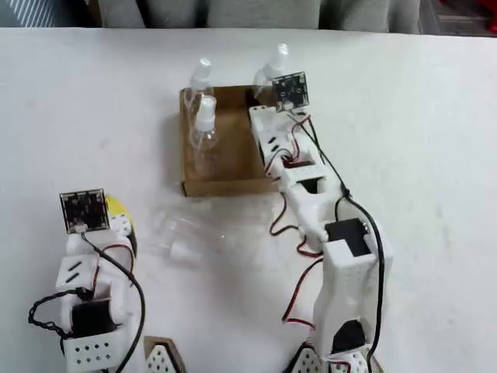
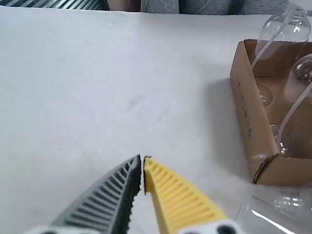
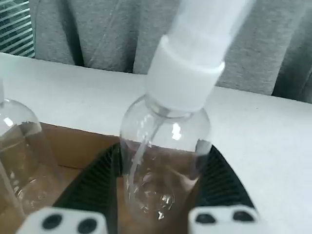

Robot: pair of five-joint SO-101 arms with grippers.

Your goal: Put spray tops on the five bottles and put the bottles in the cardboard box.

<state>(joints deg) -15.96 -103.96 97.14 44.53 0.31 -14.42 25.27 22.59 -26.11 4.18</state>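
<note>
The right gripper (image 3: pixel 163 158) pinches a clear bottle (image 3: pixel 165 139) between its two black fingers (image 3: pixel 92 185), one on each side of the body. This bottle stands upright with a white spray top (image 3: pixel 187 73) on its neck. In the high view it sits at the far right corner of the cardboard box (image 1: pixel 225 186). Whether its base touches the box floor or hangs just above it, I cannot tell.

Two more bottles stand upright along the left side of the box, each with a spray top. One is at the far left corner (image 1: pixel 200 78) and the other (image 1: pixel 206 132) is just nearer than it. The two are close together and apart from the held one.

On the white table (image 1: pixel 404 155), just near the box's near edge, lie clear bottles on their sides (image 1: pixel 186 233). There seem to be two, though the clear plastic makes the count unsure. A white piece (image 1: pixel 182 252) lies with them.

The left gripper (image 2: pixel 143 165) is over bare table at the near left, well apart from the box. Its grey finger and yellow finger (image 2: pixel 180 200) are pressed together at the tips, with nothing between them.
</note>
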